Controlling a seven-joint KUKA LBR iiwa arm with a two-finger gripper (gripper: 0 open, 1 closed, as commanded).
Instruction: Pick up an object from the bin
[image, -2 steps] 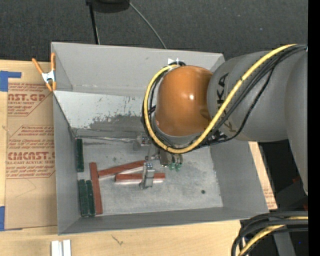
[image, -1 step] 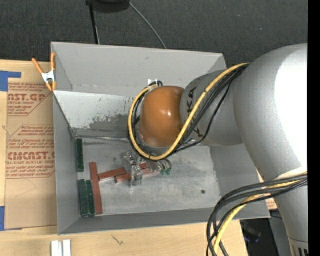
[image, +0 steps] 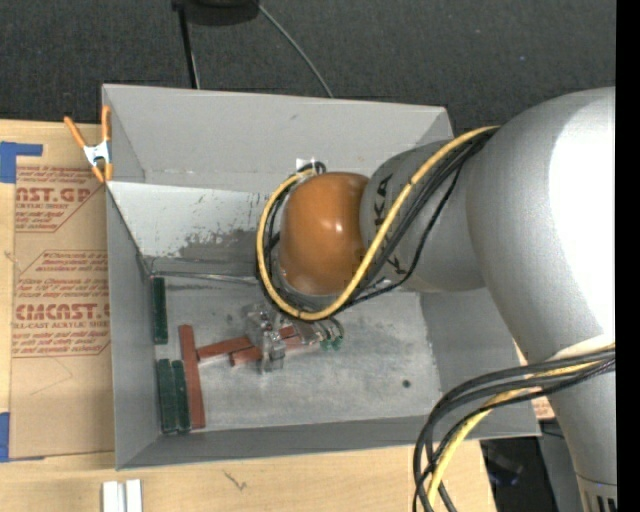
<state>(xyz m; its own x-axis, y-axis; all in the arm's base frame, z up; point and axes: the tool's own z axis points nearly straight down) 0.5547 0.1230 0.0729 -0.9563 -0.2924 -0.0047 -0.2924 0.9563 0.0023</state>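
The gripper (image: 270, 348) sits low on the floor of the bin (image: 400, 395), near the middle, right over the right-hand end of a red-brown flat bar (image: 222, 351) that lies crosswise. How wide it is open, and whether it has the bar in its grasp, I cannot tell, since the orange wrist cover (image: 320, 230) and its cables crowd that spot. The bar's left end runs up to a second red-brown bar (image: 190, 378), which lies beside two dark green bars (image: 170, 397) by the left wall. A small green piece (image: 331, 343) lies just right of the gripper. The risks, as I judge them: a hold so near one end could let the long bar tilt or slip out on lifting, and its far end could drag the neighbouring bar along; a thin flat bar on bare metal may also skid away as the gripper closes
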